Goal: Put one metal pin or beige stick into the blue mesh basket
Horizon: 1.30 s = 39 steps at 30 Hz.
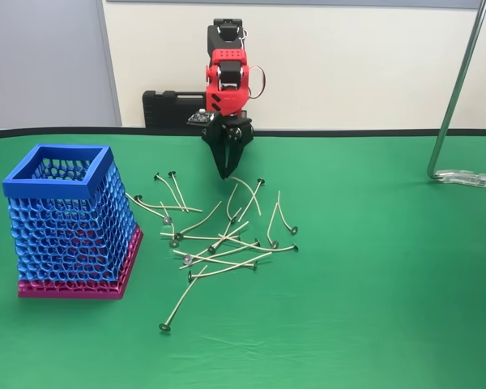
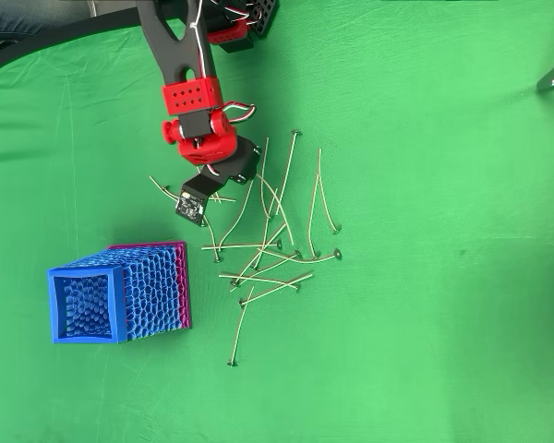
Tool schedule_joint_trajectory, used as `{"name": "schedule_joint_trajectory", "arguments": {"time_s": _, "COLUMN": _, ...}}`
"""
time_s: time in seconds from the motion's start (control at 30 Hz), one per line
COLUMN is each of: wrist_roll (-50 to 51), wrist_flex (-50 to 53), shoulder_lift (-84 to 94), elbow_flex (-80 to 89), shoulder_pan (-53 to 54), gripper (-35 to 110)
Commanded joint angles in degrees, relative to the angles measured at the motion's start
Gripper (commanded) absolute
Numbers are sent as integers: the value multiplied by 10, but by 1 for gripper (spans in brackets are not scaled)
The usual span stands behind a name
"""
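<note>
Nearest the camera in the fixed view lies one stray beige stick [image 1: 182,303], its metal disc pointing toward the front edge of the table [image 1: 373,324], a little apart from the rest. Behind it the main scatter of sticks [image 1: 219,235] sprawls across the green cloth around the middle of the table, criss-crossed and overlapping. Over toward the left edge stands the blue mesh basket [image 1: 61,219] on its pink base, upright, well apart from the arm; I can't tell through the lattice whether anything lies inside.

At the back of the pile, the red and black gripper [image 1: 224,172] hangs point-down just above the far sticks. Its fingers look nearly together, with a beige stick held between their tips. By my reckoning the job is barely started: picking, carrying and dropping all remain.
</note>
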Motion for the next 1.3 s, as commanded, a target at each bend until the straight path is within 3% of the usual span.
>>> {"name": "schedule_joint_trajectory", "arguments": {"time_s": 0.0, "wrist_roll": 7, "wrist_flex": 27, "shoulder_lift": 29, "elbow_flex": -69, "shoulder_pan": 9, "gripper": 1}}
{"name": "schedule_joint_trajectory", "arguments": {"time_s": 0.37, "wrist_roll": 34, "wrist_flex": 111, "shoulder_lift": 52, "elbow_flex": -221, "shoulder_pan": 32, "gripper": 1}}
{"name": "schedule_joint_trajectory", "arguments": {"time_s": 1.27, "wrist_roll": 61, "wrist_flex": 152, "shoulder_lift": -39, "elbow_flex": -592, "shoulder_pan": 162, "gripper": 1}}
